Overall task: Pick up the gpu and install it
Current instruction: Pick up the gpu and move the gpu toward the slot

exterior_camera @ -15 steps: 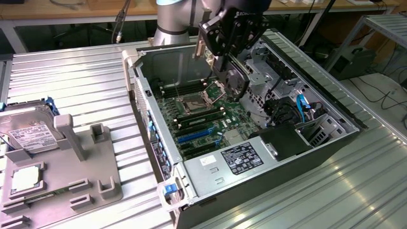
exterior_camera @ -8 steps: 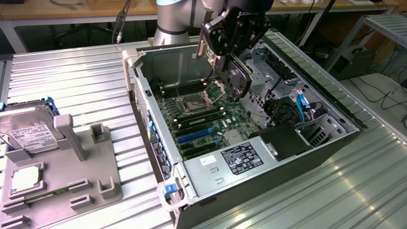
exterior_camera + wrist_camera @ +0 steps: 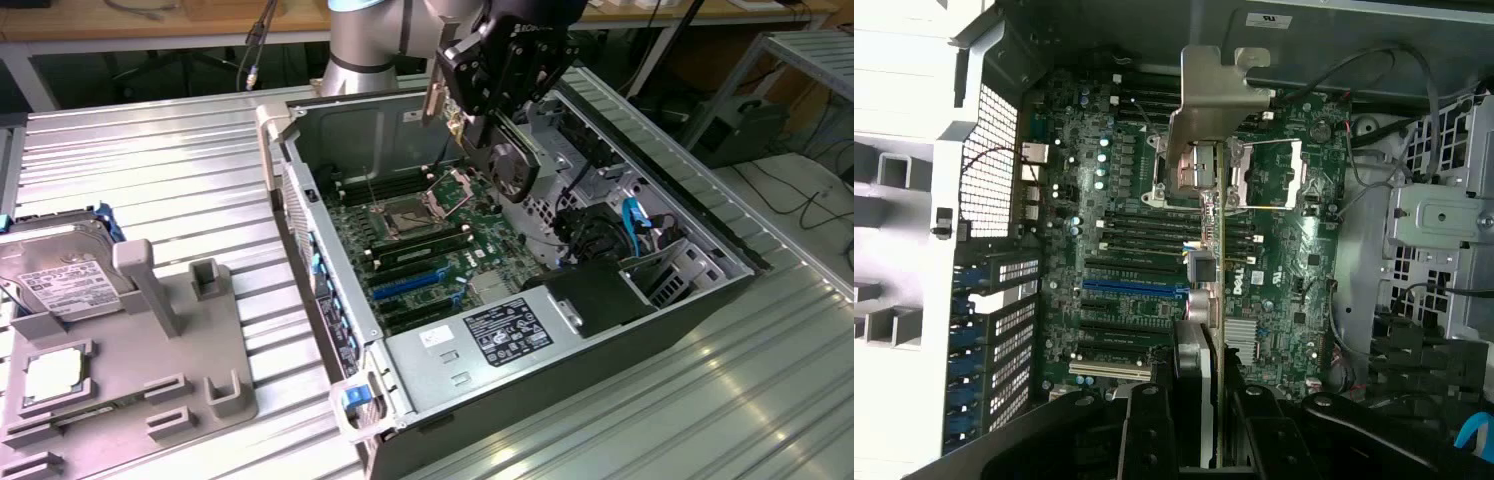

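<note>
The gripper (image 3: 497, 112) is hanging over the open computer case (image 3: 400, 130), and its two black fingers (image 3: 1146, 432) are clamping the graphics card (image 3: 514, 165) between them. The card is hanging straight down from the gripper, standing on edge, with its round black fan facing the exterior camera and its metal end bracket (image 3: 434, 105) sticking out beside the fingers. In the wrist view the gripper (image 3: 1204, 405) is pinching the graphics card (image 3: 1219, 300) so that it is showing edge-on as a thin green strip, with the bracket (image 3: 1214, 90) at the end farthest from the fingers.

The card is hovering clear of the motherboard (image 3: 414, 250), which is lying directly below the gripper on the case floor. The processor socket (image 3: 400, 215) and the blue slots (image 3: 407, 285) are sitting under and just beside the card's lower edge, not touching it.

Well away from the gripper, toward the exterior view's left, a grey stand (image 3: 174, 340) is resting on the ribbed metal table (image 3: 147, 150), carrying a hard drive (image 3: 60, 270) and a small square chip (image 3: 56, 375).
</note>
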You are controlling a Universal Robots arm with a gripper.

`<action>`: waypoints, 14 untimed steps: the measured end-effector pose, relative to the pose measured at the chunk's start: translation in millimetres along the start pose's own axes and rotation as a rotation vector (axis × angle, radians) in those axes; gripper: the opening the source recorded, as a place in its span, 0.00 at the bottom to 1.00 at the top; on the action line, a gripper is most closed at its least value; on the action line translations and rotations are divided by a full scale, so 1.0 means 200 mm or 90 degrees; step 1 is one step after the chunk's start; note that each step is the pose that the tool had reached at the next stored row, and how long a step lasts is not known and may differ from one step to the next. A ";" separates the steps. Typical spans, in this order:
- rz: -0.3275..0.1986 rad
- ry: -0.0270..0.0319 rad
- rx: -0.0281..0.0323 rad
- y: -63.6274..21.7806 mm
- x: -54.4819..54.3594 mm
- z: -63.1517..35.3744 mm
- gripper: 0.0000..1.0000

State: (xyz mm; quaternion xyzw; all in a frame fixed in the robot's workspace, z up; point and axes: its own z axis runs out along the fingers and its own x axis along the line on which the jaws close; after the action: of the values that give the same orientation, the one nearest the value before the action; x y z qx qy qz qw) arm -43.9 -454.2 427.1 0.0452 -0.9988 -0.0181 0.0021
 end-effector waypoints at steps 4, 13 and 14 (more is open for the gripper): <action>0.009 -0.0003 0.0003 -0.003 -0.03 0.002 0.28; 0.012 -0.0004 0.0003 -0.005 -0.06 0.003 0.28; 0.012 -0.0004 0.0003 -0.005 -0.06 0.003 0.28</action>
State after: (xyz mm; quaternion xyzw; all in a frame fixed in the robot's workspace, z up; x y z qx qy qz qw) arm -32.5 -454.2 426.5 0.0355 -0.9992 -0.0178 0.0019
